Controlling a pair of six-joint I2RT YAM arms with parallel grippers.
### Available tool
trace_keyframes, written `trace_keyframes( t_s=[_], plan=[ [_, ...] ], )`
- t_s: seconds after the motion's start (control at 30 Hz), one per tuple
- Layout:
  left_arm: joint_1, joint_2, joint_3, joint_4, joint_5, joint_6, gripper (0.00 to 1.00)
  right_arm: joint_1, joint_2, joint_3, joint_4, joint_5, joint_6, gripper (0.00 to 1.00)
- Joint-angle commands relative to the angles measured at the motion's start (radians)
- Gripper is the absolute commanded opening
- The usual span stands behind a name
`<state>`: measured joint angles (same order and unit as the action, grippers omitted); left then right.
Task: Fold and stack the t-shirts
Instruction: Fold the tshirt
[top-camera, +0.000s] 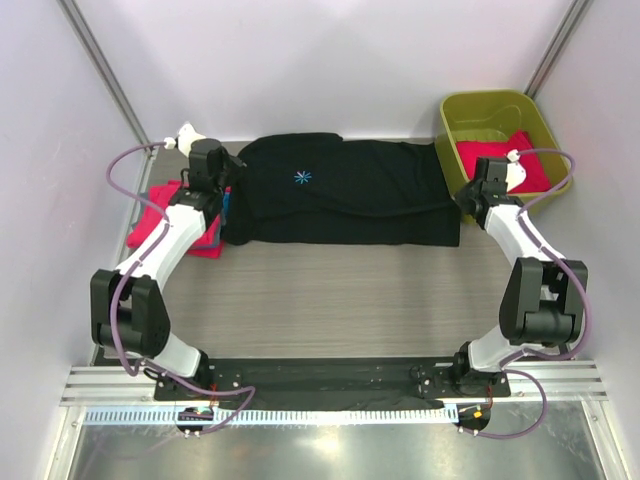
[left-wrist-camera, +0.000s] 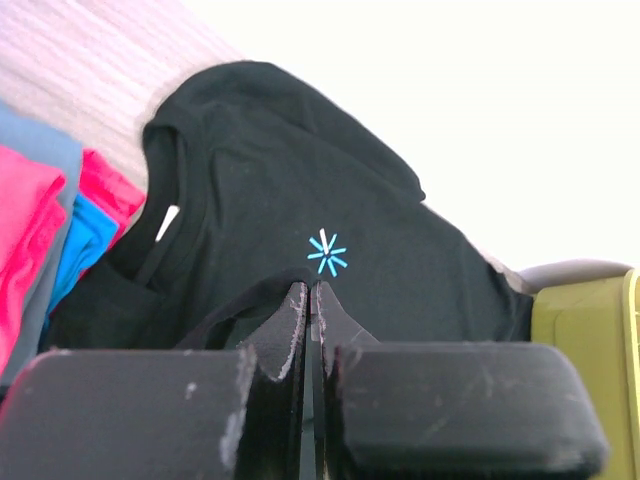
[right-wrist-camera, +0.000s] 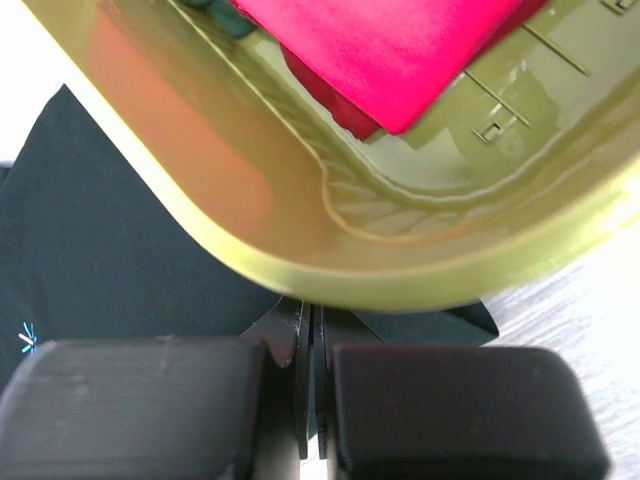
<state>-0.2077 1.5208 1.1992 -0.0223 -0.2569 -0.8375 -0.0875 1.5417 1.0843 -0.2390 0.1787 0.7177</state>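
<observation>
Black t-shirt (top-camera: 350, 195): lies spread out lengthwise across the far half of the table (top-camera: 340, 300). Its collar end points to the left arm and its hem end to the right arm.
Chest mark (top-camera: 303, 178): a small pale-blue starburst, facing up, nearer the collar end.
Left pincer (left-wrist-camera: 309, 292): fingers pressed together, at the collar end of the black t-shirt. In the left wrist view a thin black edge of cloth arches up off the shirt and runs into the tips, so it looks pinched there.
Shirt relative to left pincer: the body of the shirt stretches away ahead of the tips, with the starburst just beyond them and the neck opening off to one side.
Right pincer (right-wrist-camera: 310, 310): fingers pressed together, at the hem end of the shirt. A black corner of cloth meets the tips, but I cannot tell whether any of it is caught between them.
Shirt relative to right pincer: dark cloth lies to one side of the fingers, partly hidden behind the rim above them.
Tub (top-camera: 480, 105): olive green, at the far right corner, touching the shirt's hem end; its rim hangs just over the right fingertips.
Folded pink t-shirt (top-camera: 495, 160): inside the tub.
Pink t-shirts (top-camera: 160, 215): piled at the left, beside the collar end.
Blue t-shirt (left-wrist-camera: 90, 240): in that pile, its edge showing between pink layers.
</observation>
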Motion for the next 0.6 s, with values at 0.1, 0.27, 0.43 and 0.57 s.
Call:
trace_keyframes(
  t_s=[0.1, 0.27, 0.43, 0.57],
  plan=[
    [0.024, 0.045, 0.094, 0.067, 0.004, 0.003, 0.00, -0.001, 0.049, 0.072, 0.052, -0.008, 0.026, 0.01],
    [0.031, 0.120, 0.157, 0.068, 0.022, -0.002, 0.00, -0.001, 0.087, 0.100, 0.060, -0.019, 0.037, 0.01],
    [0.045, 0.191, 0.210, 0.065, 0.041, -0.008, 0.00, -0.001, 0.123, 0.127, 0.064, -0.013, 0.038, 0.01],
    [0.054, 0.263, 0.263, 0.064, 0.070, -0.025, 0.00, -0.001, 0.156, 0.147, 0.064, -0.018, 0.043, 0.01]
  ],
)
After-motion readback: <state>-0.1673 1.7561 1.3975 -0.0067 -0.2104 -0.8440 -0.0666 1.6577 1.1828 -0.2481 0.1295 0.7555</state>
